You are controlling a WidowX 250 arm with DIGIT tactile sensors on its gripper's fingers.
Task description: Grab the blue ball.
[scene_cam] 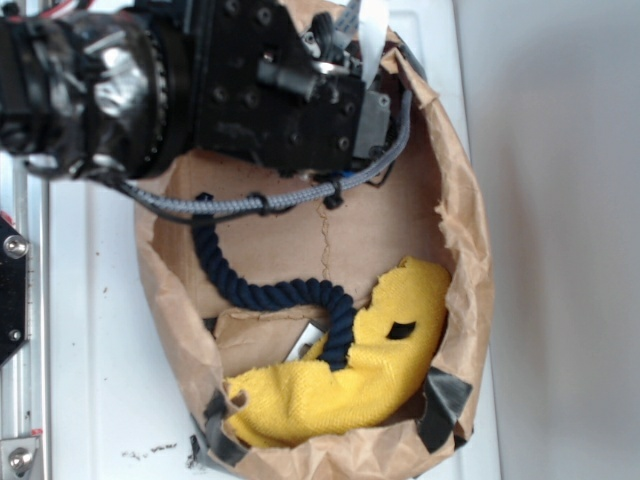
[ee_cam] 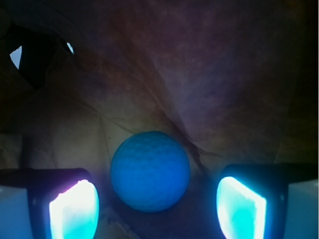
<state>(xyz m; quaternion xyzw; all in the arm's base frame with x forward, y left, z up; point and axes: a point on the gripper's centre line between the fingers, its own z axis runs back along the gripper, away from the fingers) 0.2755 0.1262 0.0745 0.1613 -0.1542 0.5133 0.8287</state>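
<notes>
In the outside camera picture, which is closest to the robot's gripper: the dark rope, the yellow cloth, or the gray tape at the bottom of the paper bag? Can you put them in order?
The gripper itself is hidden under the arm at the top of the bag.
1. Dark rope: nearest, curling across the bag's middle.
2. Yellow cloth: farther, lower right.
3. Gray tape: farthest, on the bottom rim of the paper bag.

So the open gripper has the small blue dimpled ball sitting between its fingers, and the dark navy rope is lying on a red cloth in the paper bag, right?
Not quite: the cloth is yellow, as the exterior view shows. The rest holds: the dark navy twisted rope lies across it in the brown paper bag, and the wrist view shows the small blue dimpled ball between the open gripper's fingers.
</notes>
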